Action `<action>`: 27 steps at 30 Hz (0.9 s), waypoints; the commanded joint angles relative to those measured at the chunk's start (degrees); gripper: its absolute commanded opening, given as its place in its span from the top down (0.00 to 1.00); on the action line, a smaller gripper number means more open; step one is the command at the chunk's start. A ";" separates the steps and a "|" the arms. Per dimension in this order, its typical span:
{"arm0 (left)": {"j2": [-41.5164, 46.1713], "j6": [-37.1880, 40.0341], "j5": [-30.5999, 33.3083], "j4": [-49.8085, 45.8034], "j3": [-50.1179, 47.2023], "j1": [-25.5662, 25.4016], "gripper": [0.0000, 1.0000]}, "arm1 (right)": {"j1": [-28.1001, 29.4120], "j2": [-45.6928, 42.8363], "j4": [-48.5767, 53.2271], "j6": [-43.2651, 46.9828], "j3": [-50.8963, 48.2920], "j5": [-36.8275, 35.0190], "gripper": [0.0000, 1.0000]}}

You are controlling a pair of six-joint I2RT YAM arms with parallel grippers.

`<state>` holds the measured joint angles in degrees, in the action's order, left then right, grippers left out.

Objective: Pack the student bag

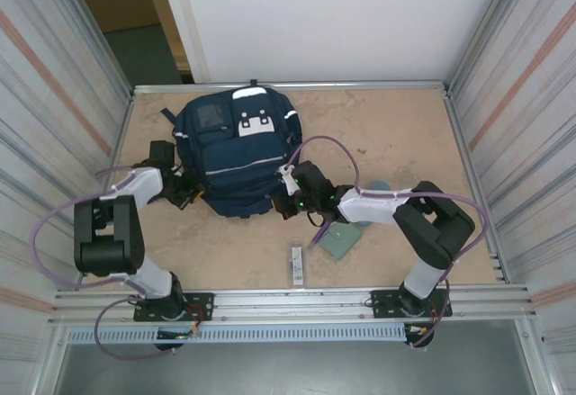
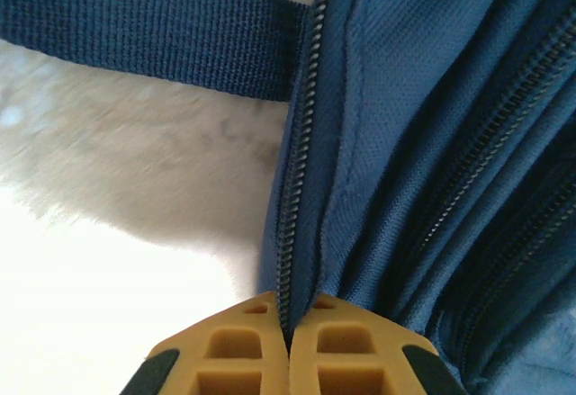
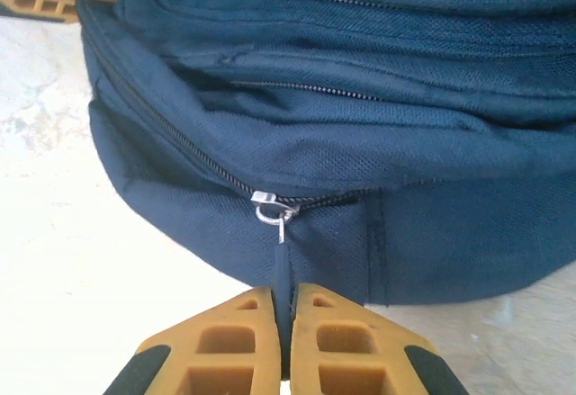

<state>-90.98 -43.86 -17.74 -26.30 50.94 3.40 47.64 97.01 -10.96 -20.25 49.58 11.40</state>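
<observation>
Nearby, student bag [image 1: 236, 157], teal book [image 1: 346, 243] perhaps

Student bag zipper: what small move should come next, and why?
Probably the right gripper should draw the zipper pull along its track: its jaws are shut on the pull, the zipper looks closed, and the left gripper pinches a seam of the student bag, bracing it.

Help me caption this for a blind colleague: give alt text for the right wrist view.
The right gripper is shut on the dark zipper pull at the bottom edge of the navy student bag, which lies on a pale table.
</observation>
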 commanded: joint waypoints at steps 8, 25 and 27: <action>-12.77 4.11 1.16 1.91 19.87 0.15 0.80 | 6.06 3.55 4.60 0.41 6.54 -3.58 1.00; 14.31 -0.33 3.46 -6.07 -3.70 -2.21 0.45 | 11.16 15.29 2.25 -3.38 23.18 3.65 1.00; 14.77 -2.97 3.87 -5.48 -4.60 -4.51 0.44 | 11.50 15.60 3.22 -2.24 23.56 4.31 1.00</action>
<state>-77.41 -42.96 -15.38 -31.20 47.66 0.69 58.17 111.77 -7.46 -22.68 71.55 12.45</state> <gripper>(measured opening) 0.558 0.064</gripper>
